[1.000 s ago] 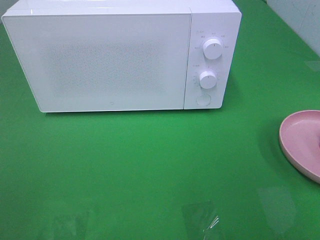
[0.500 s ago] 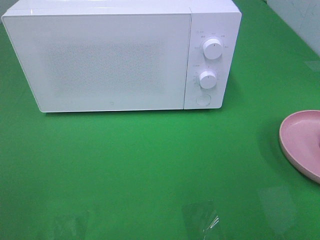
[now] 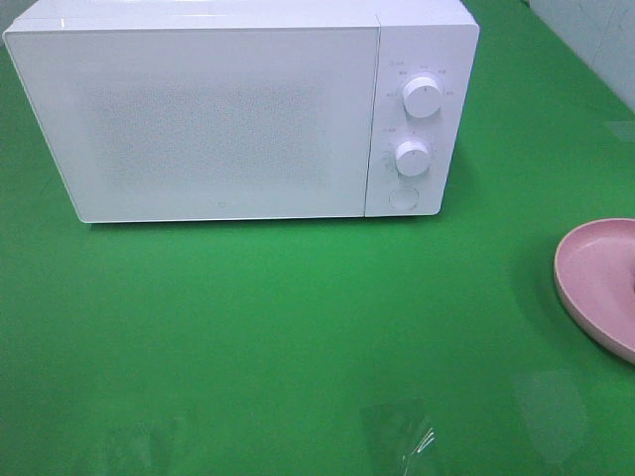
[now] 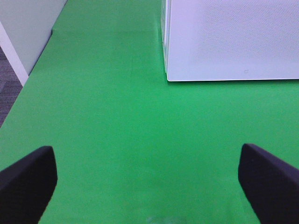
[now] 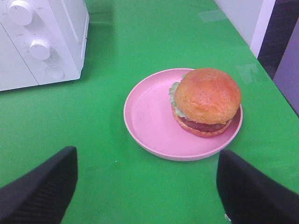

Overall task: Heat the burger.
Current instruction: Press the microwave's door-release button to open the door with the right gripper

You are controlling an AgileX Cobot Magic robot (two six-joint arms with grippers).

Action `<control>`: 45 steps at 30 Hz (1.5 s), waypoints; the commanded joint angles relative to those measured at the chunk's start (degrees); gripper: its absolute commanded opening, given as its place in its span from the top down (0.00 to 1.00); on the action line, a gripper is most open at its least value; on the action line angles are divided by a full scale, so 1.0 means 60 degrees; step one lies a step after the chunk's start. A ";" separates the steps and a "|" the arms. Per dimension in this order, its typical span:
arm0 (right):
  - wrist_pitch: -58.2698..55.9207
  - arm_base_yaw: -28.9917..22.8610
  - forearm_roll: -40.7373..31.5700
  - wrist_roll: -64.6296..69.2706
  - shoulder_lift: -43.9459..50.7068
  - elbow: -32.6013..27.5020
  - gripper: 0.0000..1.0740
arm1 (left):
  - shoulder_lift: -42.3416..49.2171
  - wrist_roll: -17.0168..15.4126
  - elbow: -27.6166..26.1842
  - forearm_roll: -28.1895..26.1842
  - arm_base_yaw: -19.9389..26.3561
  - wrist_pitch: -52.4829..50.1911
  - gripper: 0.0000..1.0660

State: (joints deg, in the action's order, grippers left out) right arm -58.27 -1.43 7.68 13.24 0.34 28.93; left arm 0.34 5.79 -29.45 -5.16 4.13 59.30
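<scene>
Found the burger (image 5: 207,100) on the pink plate (image 5: 149,116) by the desk's (image 3: 298,327) right edge, well apart from the shut microwave (image 3: 218,119) at the back, with left gripper (image 4: 148,181) and right gripper (image 5: 147,186) both spread wide, holding nothing, above open green desk.

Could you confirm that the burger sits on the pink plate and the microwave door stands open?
Not quite: the microwave door is shut, as the exterior high view shows. The burger does sit on the pink plate, seen from the right wrist.

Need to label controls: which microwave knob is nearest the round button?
The lower knob, just above the button; the upper knob sits farther away, above both.
</scene>
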 commanded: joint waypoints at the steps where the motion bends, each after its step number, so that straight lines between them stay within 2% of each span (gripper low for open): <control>1: 0.0134 0.0010 0.0000 -0.0067 0.0220 -0.0019 0.30 | 0.0239 -0.0029 0.0000 -0.0048 -0.0019 -0.0057 0.06; 6: 0.0286 0.0010 -0.0048 -0.0057 0.0220 0.0086 0.30 | 0.0239 -0.0029 0.0000 -0.0048 -0.0019 -0.0057 0.06; 8: 0.0563 0.0010 -0.0372 -0.0048 -0.0181 0.0372 0.31 | 0.0239 -0.0029 0.0000 -0.0048 -0.0019 -0.0057 0.06; 14: 0.1203 0.0010 -0.0430 -0.0134 -0.1117 0.0401 0.31 | 0.0239 -0.0029 0.0000 -0.0048 -0.0019 -0.0057 0.06; 45: 0.7830 0.0010 -0.0401 -0.0134 -0.6322 0.0334 0.31 | 0.0239 -0.0029 0.0000 -0.0048 -0.0019 -0.0057 0.06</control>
State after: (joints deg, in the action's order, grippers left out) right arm -12.95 -1.43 5.10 13.18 -37.41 31.00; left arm 0.34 5.79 -29.45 -5.16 4.13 59.30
